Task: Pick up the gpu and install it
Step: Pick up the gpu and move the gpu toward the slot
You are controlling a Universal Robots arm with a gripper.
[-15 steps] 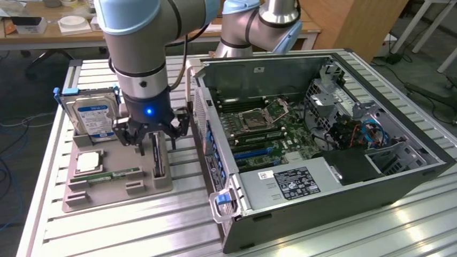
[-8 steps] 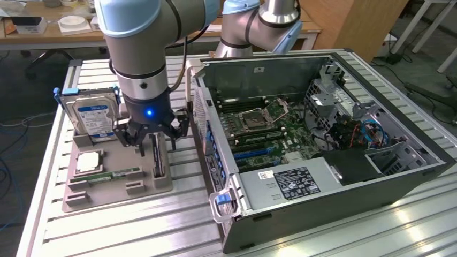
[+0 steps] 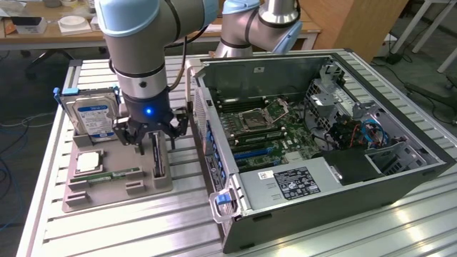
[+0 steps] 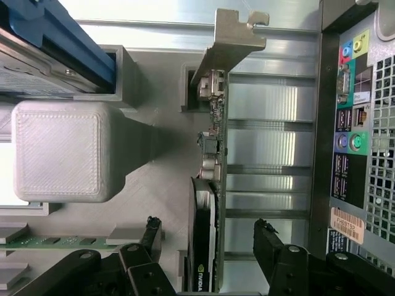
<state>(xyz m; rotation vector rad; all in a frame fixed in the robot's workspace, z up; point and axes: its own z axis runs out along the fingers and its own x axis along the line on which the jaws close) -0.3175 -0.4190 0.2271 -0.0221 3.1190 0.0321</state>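
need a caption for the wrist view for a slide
Open gripper straddling the gpu, which stands on edge in a grey holder beside the computer case.

On my feed I see a silver hard drive (image 3: 93, 115) standing upright in a grey holder (image 3: 107, 195) on the slatted table (image 3: 128, 230). A green memory stick (image 3: 107, 175) stands on its long edge there, and an open computer case (image 3: 286, 69) stands beside it.
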